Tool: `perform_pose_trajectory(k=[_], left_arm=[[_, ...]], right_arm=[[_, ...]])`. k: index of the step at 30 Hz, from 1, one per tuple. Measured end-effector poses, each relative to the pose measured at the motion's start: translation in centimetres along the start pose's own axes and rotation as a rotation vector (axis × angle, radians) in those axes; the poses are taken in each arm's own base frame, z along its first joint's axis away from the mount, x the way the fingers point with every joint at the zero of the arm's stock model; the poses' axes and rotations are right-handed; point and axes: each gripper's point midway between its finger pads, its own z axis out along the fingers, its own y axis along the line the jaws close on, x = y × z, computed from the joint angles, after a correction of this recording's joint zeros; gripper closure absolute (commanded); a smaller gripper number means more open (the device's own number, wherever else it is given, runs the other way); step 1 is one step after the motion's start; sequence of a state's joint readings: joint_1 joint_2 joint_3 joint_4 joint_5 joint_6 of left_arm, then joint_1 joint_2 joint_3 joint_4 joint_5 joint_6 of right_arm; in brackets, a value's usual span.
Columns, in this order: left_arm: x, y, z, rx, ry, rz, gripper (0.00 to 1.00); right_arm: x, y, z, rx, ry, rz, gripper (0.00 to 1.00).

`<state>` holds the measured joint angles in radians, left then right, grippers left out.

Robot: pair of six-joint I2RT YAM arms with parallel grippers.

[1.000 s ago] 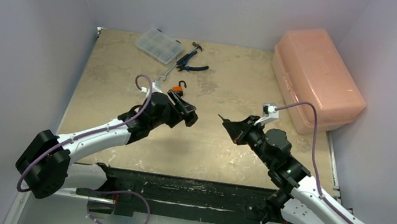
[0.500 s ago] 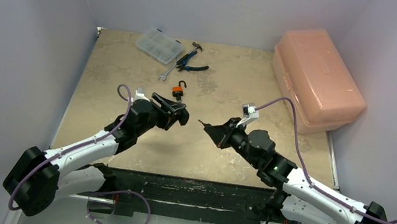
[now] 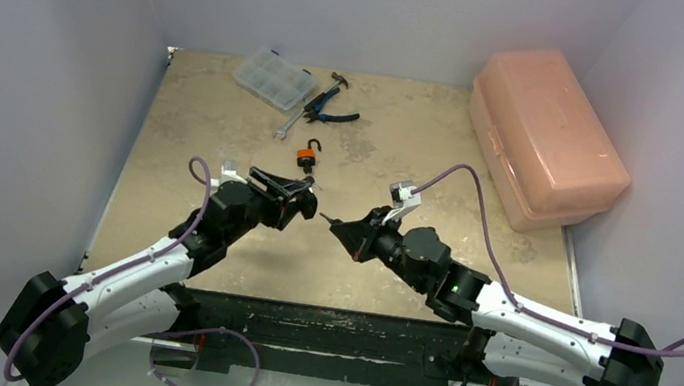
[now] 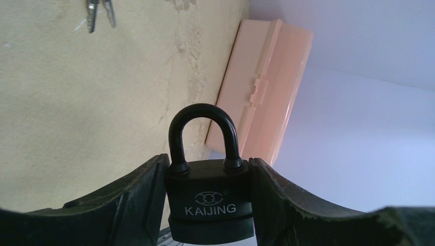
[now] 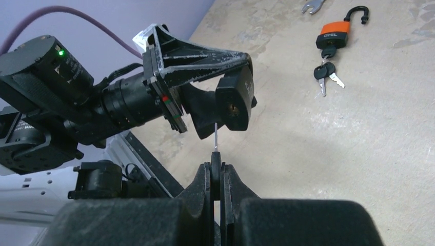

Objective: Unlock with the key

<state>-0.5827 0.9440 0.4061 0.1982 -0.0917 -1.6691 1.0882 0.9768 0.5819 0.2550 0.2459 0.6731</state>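
Black padlock (image 4: 209, 202), KAIJING: we log it clamped mid-air in the part-open left gripper (image 4: 208, 166), keyhole (image 5: 234, 108) facing the right gripper (image 5: 216, 173). That one pinches the key (image 5: 216, 137) tight, blade pointing lengthwise at the lock, tip just short.

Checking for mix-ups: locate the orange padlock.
Top view: the orange padlock lies on the table left of centre, between the pliers and the left gripper.
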Motion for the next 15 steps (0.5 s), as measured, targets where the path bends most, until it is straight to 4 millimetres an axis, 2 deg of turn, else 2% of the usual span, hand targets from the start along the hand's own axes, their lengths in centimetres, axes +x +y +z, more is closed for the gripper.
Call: perform_pose_trajectory(k=[7, 15], left_arm=[[-0.8, 2.8, -0.6, -0.035, -0.033, -0.044, 1.00], [-1.3, 4.5, -1.3, -0.031, -0.053, -0.079, 1.00]], right_arm=[[0.7, -0.4, 1.3, 0.034, 0.007, -0.010, 1.00], [3.2, -1.4, 2.9, 0.076, 0.059, -0.032, 1.00]])
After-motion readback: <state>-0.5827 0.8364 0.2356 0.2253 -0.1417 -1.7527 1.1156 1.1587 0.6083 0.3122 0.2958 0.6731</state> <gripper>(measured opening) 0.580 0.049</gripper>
